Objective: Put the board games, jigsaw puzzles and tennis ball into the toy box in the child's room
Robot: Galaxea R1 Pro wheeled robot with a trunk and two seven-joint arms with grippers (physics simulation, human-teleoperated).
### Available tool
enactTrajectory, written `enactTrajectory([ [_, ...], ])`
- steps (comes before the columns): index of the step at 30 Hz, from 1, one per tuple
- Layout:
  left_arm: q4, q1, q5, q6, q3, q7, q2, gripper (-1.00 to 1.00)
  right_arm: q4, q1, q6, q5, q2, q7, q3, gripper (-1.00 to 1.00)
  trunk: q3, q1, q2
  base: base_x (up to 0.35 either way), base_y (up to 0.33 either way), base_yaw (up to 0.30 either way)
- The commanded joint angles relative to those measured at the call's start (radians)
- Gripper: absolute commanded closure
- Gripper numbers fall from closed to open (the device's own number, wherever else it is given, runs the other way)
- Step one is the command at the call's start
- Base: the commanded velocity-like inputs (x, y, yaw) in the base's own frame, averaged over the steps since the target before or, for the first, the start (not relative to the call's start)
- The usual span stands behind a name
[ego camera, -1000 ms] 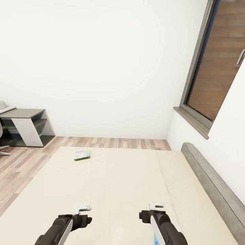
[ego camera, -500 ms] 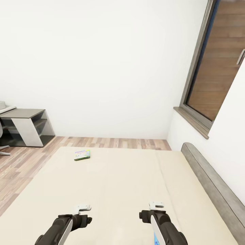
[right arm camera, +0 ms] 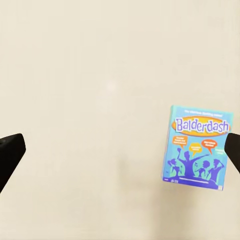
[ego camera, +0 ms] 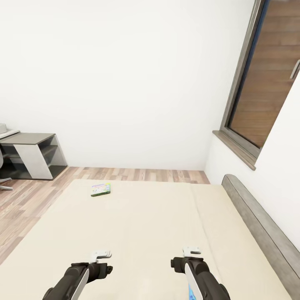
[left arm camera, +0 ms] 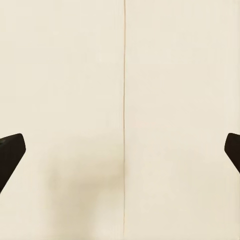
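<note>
A green-bordered board game (ego camera: 101, 189) lies flat near the far left corner of the cream bed (ego camera: 146, 225), well beyond both arms. A blue "Balderdash" board game (right arm camera: 199, 149) lies flat on the mattress under my right gripper (right arm camera: 120, 150), which is open, with the box off towards one fingertip. A sliver of that blue box (ego camera: 191, 291) shows beside my right arm (ego camera: 196, 271). My left gripper (left arm camera: 120, 150) hangs open over bare mattress, above the seam between its two sections. The toy box, jigsaw puzzles and tennis ball are out of view.
A grey headboard (ego camera: 262, 229) runs along the bed's right side under a shuttered window (ego camera: 266, 79). A low dark grey cabinet (ego camera: 31, 152) stands at the far left, with a sliver of the light table (ego camera: 7, 133) behind it. Wood floor (ego camera: 25, 200) borders the bed on the left and far side.
</note>
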Motion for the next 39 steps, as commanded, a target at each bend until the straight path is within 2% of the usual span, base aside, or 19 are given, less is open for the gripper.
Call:
enactTrajectory([
  [1,-0.001,-0.001,0.001,0.006,0.003,-0.004,0.000,-1.00,-0.001,-0.001,0.005,-0.004,0.000,-0.005,-0.001,-1.00,-0.003,0.001,-0.002,0.000,0.000,0.000],
  [21,-0.001,-0.001,0.003,0.007,0.007,-0.013,0.002,-1.00,-0.002,-0.004,0.012,-0.005,0.000,-0.004,-0.006,-1.00,-0.030,0.001,-0.002,0.000,0.000,-0.059],
  [24,-0.004,-0.001,0.003,0.008,0.008,-0.015,0.004,-1.00,-0.004,-0.006,0.024,-0.005,0.000,-0.004,-0.017,-1.00,-0.035,0.001,-0.002,0.000,0.000,-0.077],
  [32,-0.042,-0.001,0.006,0.029,0.011,-0.018,0.022,-1.00,-0.005,-0.012,0.058,-0.005,0.000,-0.004,-0.075,-1.00,-0.047,0.001,-0.002,0.000,0.000,-0.077],
  [39,-0.065,-0.001,0.007,0.073,0.012,-0.018,0.034,-1.00,-0.005,-0.013,0.069,-0.004,0.000,-0.004,-0.085,-1.00,-0.057,0.001,-0.002,0.000,0.000,-0.057],
])
